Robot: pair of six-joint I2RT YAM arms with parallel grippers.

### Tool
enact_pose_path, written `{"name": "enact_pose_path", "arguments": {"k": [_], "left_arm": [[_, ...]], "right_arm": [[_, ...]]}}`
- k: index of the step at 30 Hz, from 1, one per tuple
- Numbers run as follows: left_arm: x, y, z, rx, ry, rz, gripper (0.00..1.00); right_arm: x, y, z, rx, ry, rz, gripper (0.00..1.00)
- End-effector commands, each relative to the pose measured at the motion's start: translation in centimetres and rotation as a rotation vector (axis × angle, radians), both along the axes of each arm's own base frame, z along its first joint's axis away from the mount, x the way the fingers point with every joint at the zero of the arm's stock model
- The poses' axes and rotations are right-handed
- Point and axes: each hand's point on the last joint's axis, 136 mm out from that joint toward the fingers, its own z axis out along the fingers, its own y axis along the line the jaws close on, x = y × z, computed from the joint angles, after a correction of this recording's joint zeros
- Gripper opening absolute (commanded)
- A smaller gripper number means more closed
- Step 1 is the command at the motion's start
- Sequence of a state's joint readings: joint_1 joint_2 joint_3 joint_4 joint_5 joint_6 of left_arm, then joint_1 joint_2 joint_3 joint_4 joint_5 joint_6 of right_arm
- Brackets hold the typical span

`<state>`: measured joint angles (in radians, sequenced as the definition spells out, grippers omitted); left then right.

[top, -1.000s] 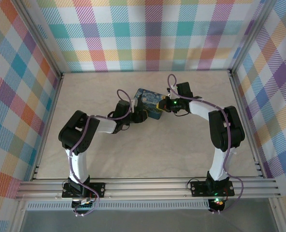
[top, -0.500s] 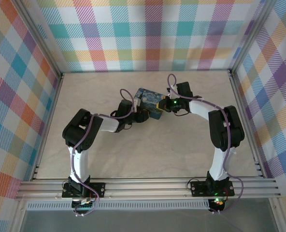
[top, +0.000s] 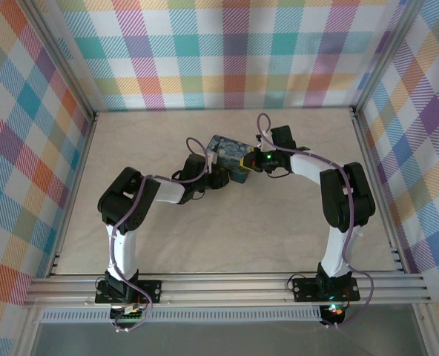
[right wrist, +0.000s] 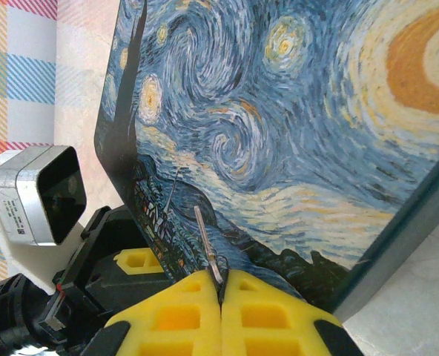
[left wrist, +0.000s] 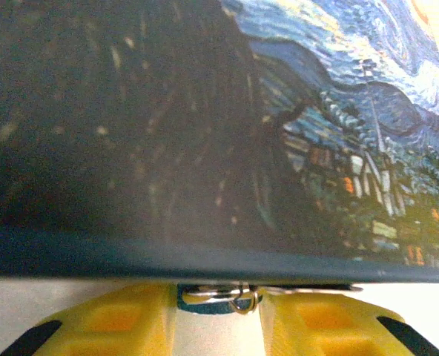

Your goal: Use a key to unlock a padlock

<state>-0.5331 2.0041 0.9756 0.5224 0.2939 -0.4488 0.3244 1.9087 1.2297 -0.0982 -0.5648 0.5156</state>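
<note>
Right end effector (right wrist: 221, 289) pinches the key (right wrist: 207, 241) over the painted tin (right wrist: 294, 133); left end effector (left wrist: 217, 305) straddles the padlock (left wrist: 199, 302).

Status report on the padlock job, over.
Right gripper shut on key. Left gripper straddling padlock, grip unconfirmed. Painted tin right beside padlock, close ahead of both grippers.

Your left arm (top: 130, 204) rises from its base, elbow bent, forearm angled inward. The left gripper (left wrist: 216, 326) has its fingers a narrow gap apart; whether they grip cannot be told. Your right arm (top: 338, 194) mirrors this pose. The right gripper (right wrist: 221, 297) has its fingers pressed flush, pinching the key (right wrist: 205, 241).
</note>
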Motion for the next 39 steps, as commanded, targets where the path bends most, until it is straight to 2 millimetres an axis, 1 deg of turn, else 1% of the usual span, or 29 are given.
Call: {"name": "enact_pose_path", "arguments": {"k": [1, 5, 10, 22, 25, 27, 29, 32, 35, 38, 39], "left_arm": [[0.3, -0.6, -0.2, -0.006, 0.019, 0.016, 0.33], [0.4, -0.7, -0.4, -0.007, 0.035, 0.028, 0.31], [0.4, -1.0, -0.7, -0.013, 0.049, 0.035, 0.31], [0.8, -2.1, -0.4, -0.045, 0.056, 0.032, 0.31], [0.8, -2.3, -0.3, -0.047, 0.055, 0.026, 0.27], [0.8, -2.4, -0.1, -0.051, 0.051, 0.022, 0.27], [0.7, -2.5, 0.1, -0.054, 0.048, 0.015, 0.24], [0.6, -2.5, 0.4, -0.054, 0.045, 0.008, 0.22], [0.4, -2.5, 0.9, -0.056, 0.039, 0.003, 0.20], [0.1, -2.4, 1.6, -0.063, 0.033, 0.000, 0.20], [0.0, -2.4, 1.8, -0.065, 0.032, 0.001, 0.20]], "right_arm": [[-1.4, -0.5, -3.2, -0.062, 0.098, -0.001, 0.02], [-1.4, -0.4, -3.2, -0.062, 0.098, 0.000, 0.02], [-1.5, -0.3, -3.4, -0.066, 0.102, 0.001, 0.02], [-1.5, -0.1, -3.2, -0.062, 0.097, 0.003, 0.02], [-1.5, 0.0, -3.0, -0.061, 0.094, 0.004, 0.02], [-1.4, 0.0, -2.6, -0.055, 0.084, 0.005, 0.02], [-1.2, 0.2, -1.8, -0.041, 0.063, 0.005, 0.02], [-1.0, 0.3, -0.1, -0.030, 0.020, 0.013, 0.02], [-0.9, -0.1, 1.7, -0.050, -0.040, 0.013, 0.02], [-1.3, -0.6, 3.4, -0.067, -0.097, 0.021, 0.02], [-1.6, -0.7, 3.7, -0.073, -0.110, 0.028, 0.02]]}}
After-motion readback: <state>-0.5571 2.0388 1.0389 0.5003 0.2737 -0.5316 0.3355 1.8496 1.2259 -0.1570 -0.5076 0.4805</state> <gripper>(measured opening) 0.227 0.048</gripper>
